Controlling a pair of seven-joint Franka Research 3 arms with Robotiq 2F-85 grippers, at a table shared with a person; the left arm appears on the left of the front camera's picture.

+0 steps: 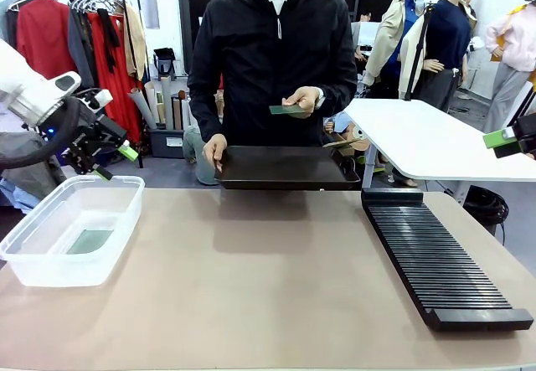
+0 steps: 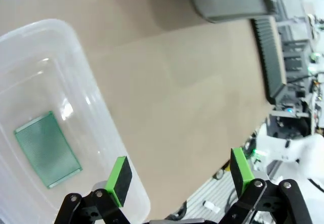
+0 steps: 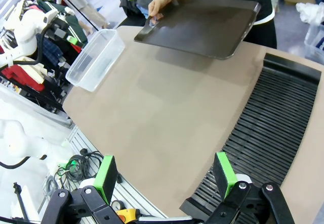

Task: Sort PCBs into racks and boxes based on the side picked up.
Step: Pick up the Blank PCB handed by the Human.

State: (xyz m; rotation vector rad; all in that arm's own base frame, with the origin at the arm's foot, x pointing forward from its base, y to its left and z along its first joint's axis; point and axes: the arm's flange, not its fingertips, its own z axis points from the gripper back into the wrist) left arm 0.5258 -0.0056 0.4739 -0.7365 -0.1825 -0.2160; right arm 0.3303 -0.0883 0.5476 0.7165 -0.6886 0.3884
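Viewing the scene from left to right, I record the following.

1. The left jaws hang above the far end of the box [image 1: 71, 266]. They are spread wide, and nothing sits between the left pads [image 2: 120, 179].
2. The box stands on the worktop [image 1: 251, 287] at its left side. One PCB [image 2: 47, 149] lies flat on the box floor, light gridded face up.
3. A person [image 1: 272, 61] stands at the far side of the worktop. One hand [image 1: 215, 149] grips the left end of a dark tray [image 1: 285, 170], which is held at the far edge of the worktop.
4. The other hand [image 1: 303, 99] holds a second PCB [image 1: 285, 110] roughly level above the tray, clear of it. I cannot tell which face is up.
5. The rack [image 1: 440, 258] lies on the right part of the worktop, its length running from near to far and its slots lying crosswise.
6. The right jaws sit at the far right, well above the worktop and to the right of the rack. The right wrist view shows them spread wide, with nothing between the right pads [image 3: 224, 173].
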